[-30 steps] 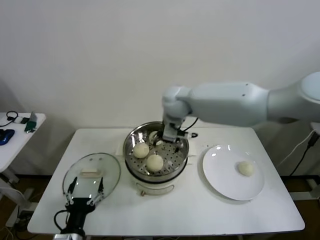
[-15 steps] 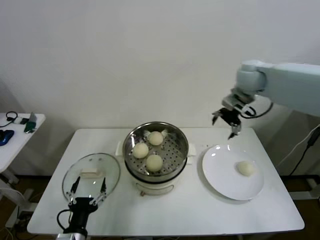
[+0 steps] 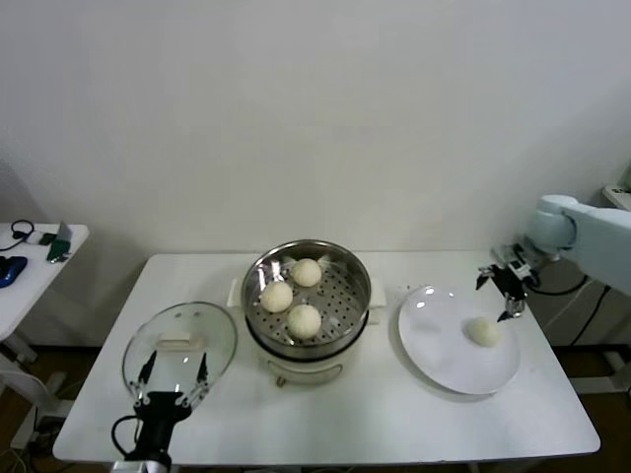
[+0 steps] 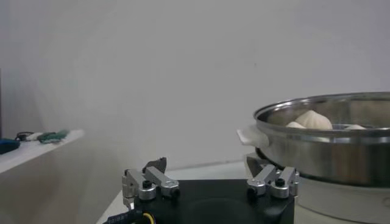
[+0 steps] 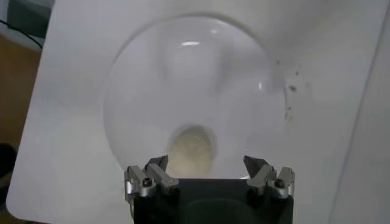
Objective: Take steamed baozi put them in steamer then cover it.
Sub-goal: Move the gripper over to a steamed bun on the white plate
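Observation:
Three cream-white baozi lie on the perforated tray of the shiny steamer at the table's middle. A fourth baozi lies on the white plate to the right; it also shows in the right wrist view. My right gripper is open and empty, well above the plate's far right edge, over that baozi. The glass cover with its cream handle lies flat on the table to the left. My left gripper is open and empty, held level well above table height.
A small side table with dark and green items stands far left. The steamer's rim rises close beside my left gripper. The table's front edge runs just below the cover and plate.
My right gripper has left a baozi in the steamer, swung right and come partway down toward the plate's last baozi. The left arm has not moved.

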Available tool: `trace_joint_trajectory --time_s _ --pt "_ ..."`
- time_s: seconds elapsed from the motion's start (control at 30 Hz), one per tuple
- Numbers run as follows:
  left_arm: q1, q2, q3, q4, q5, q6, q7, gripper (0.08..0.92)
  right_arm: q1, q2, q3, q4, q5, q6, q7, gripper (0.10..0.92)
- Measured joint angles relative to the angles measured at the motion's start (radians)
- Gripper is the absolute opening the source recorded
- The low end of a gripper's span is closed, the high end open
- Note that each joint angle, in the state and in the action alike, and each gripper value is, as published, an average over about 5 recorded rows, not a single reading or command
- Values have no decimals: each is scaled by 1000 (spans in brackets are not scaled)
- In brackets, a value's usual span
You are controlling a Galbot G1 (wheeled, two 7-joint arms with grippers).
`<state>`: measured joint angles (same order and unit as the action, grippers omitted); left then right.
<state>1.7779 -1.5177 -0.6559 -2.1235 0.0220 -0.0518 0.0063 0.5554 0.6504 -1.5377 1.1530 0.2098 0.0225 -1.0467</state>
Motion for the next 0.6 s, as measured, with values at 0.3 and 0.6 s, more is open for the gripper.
trace_joint_trajectory --time_s 0.3,0.6 --pt "-5 -2 3 12 4 3 0 823 -203 4 168 -111 -66 -23 25 823" --pt "-6 -2 3 14 5 4 0 823 -323 40 273 -179 -97 -46 58 823"
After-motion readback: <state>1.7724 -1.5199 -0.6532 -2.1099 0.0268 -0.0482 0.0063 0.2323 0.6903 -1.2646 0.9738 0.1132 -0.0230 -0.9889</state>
